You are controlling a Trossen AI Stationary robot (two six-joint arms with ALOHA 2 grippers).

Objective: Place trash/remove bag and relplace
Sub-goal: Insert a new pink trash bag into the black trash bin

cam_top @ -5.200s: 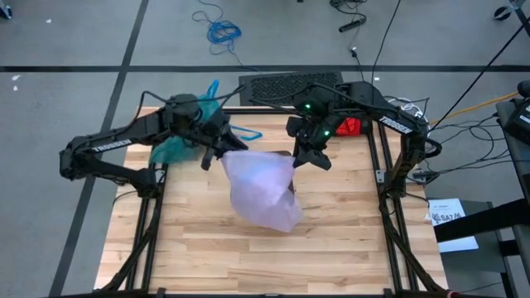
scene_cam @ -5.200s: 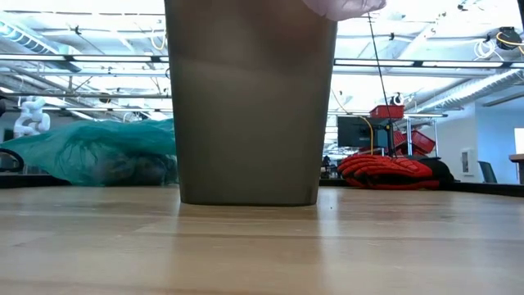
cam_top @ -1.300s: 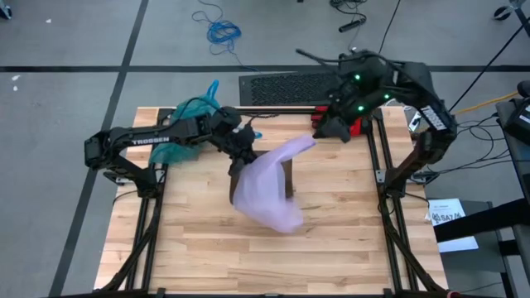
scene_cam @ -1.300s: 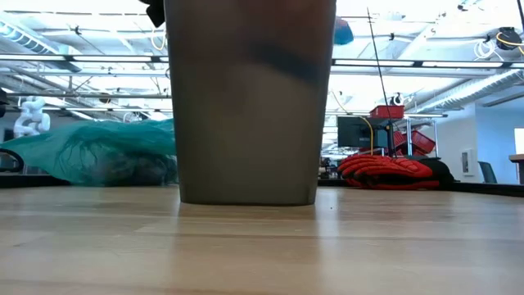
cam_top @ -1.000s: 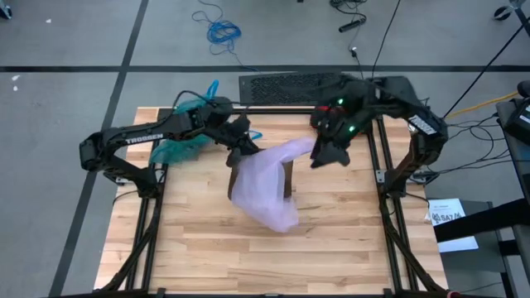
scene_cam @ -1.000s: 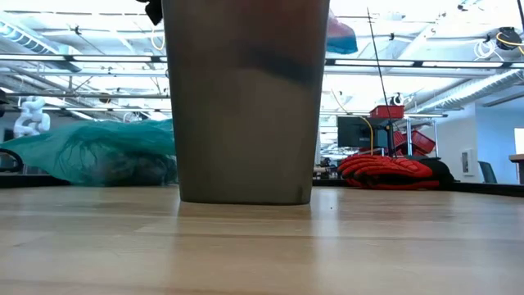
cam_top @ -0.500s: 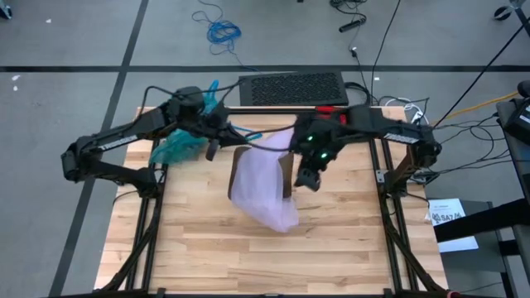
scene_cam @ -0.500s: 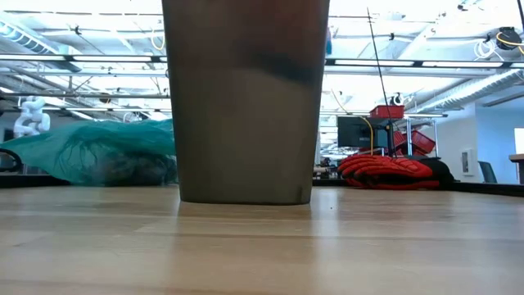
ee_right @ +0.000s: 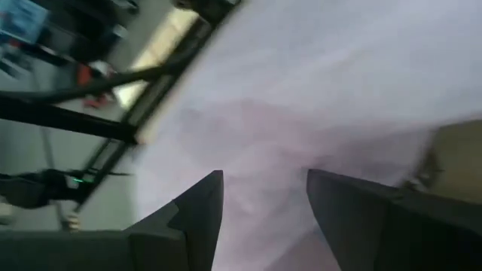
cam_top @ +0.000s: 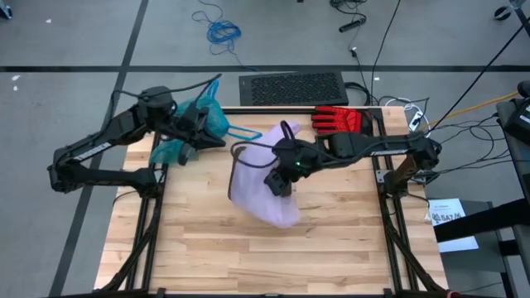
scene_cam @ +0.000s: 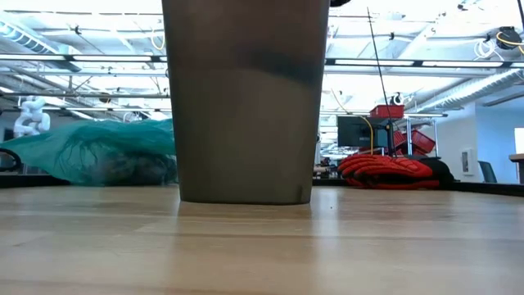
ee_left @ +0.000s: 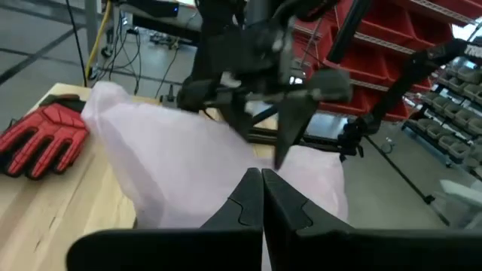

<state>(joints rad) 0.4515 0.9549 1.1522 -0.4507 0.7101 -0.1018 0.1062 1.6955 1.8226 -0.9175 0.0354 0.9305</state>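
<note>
A pale pink-lilac bag [cam_top: 263, 192] lies draped over the brown bin [scene_cam: 246, 98], which stands on the table's middle; in the high view it hides nearly all of the bin. My right gripper [cam_top: 276, 184] hangs open just over this bag [ee_right: 301, 90], pointing slantwise down. My left gripper [cam_top: 214, 139] is shut and holds nothing, raised near the far left beside the teal bag [cam_top: 189, 132]. The pink bag [ee_left: 188, 158] is beyond its fingertips [ee_left: 261, 181]. The teal bag [scene_cam: 90, 152] lies on the table, with dim lumps showing through its film. Loose trash is out of view. My right gripper has its open fingers [ee_right: 197, 207] right at the pink bag's top, coming slantwise from above and from the table's right. I cannot tell whether they touch the film; nothing is pinched between them.
A red-and-black glove [cam_top: 339, 121] lies at the far right corner. A blue drawstring [cam_top: 245, 133] trails from the teal bag toward the bin. Bare wood spreads along the near half of the table [cam_top: 248, 257]. A black mat [cam_top: 290, 85] lies beyond the far edge.
My left gripper, now shut, has drawn back from the bin toward the far left corner and risen. My right gripper has swung from the far right down over the bin and rolled. The pink bag's raised far-right corner still sticks out past the bin.
</note>
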